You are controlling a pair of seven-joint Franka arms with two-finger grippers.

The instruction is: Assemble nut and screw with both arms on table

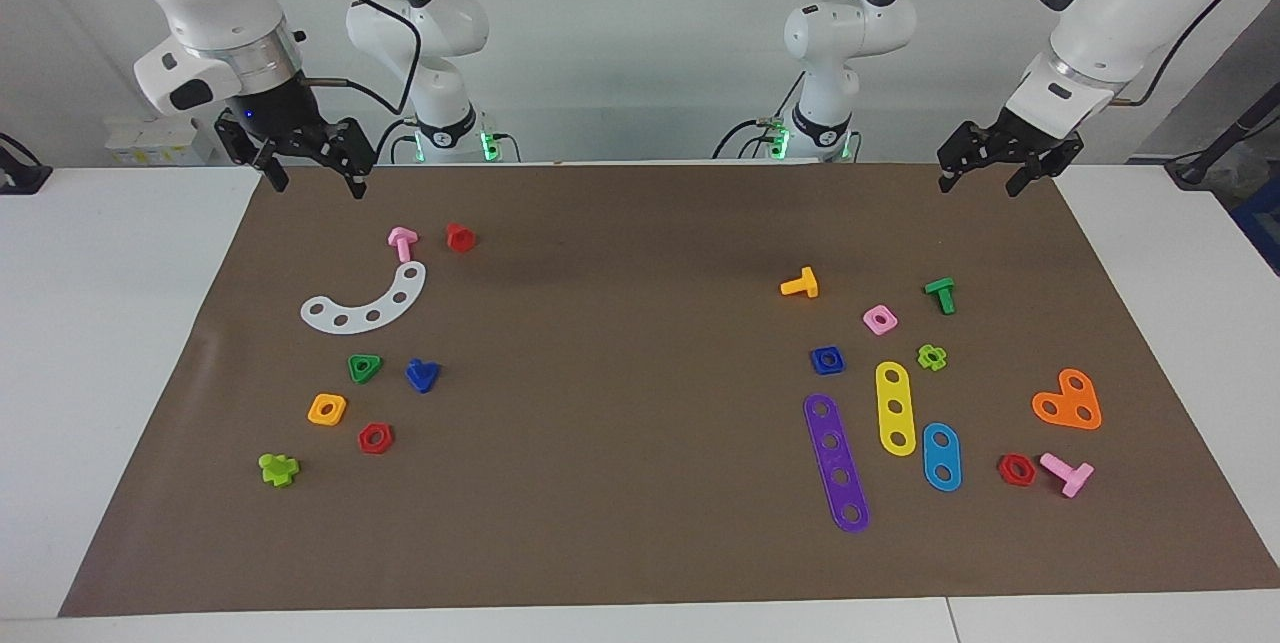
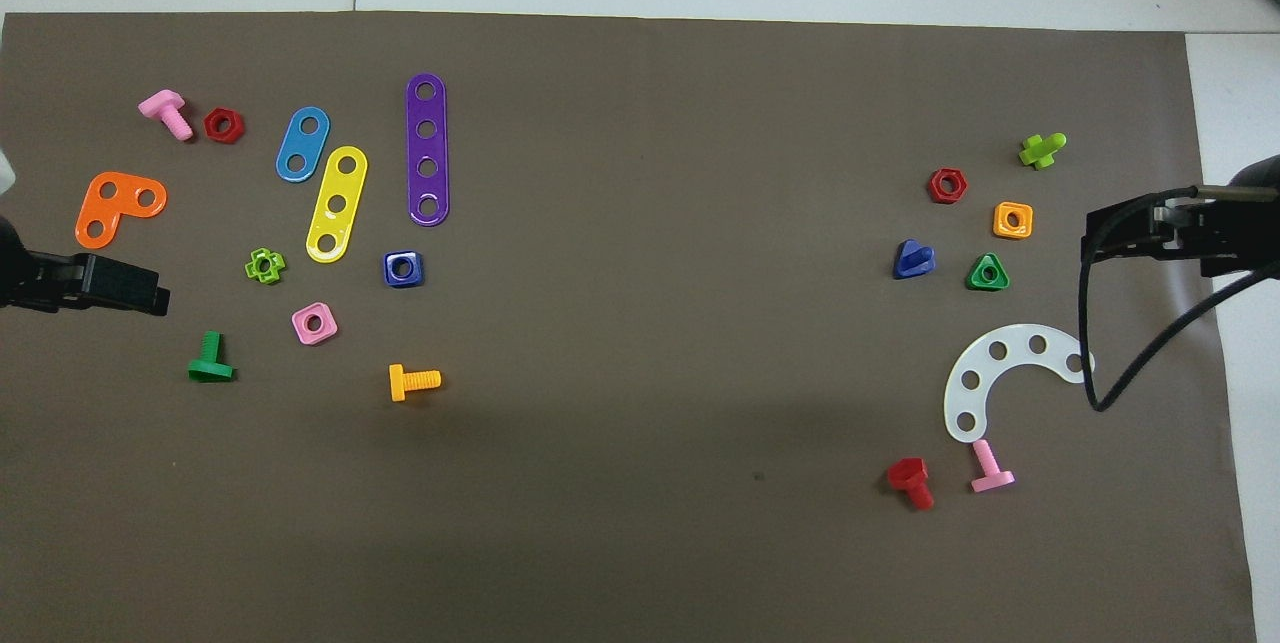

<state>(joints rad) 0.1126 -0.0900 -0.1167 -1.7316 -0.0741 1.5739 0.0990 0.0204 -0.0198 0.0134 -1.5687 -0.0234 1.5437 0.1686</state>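
The dark-blue square nut lies flat on the brown mat toward the left arm's end, beside a purple strip. The dark-blue screw with its triangular head lies toward the right arm's end, beside a green triangular nut. My left gripper hangs open and empty, raised over the mat's left side. My right gripper hangs open and empty, raised over the mat's right side. Both arms wait.
Near the nut lie a pink square nut, an orange bolt, a green bolt, and yellow, blue and purple strips. Near the screw lie an orange square nut, a red hex nut and a white curved strip.
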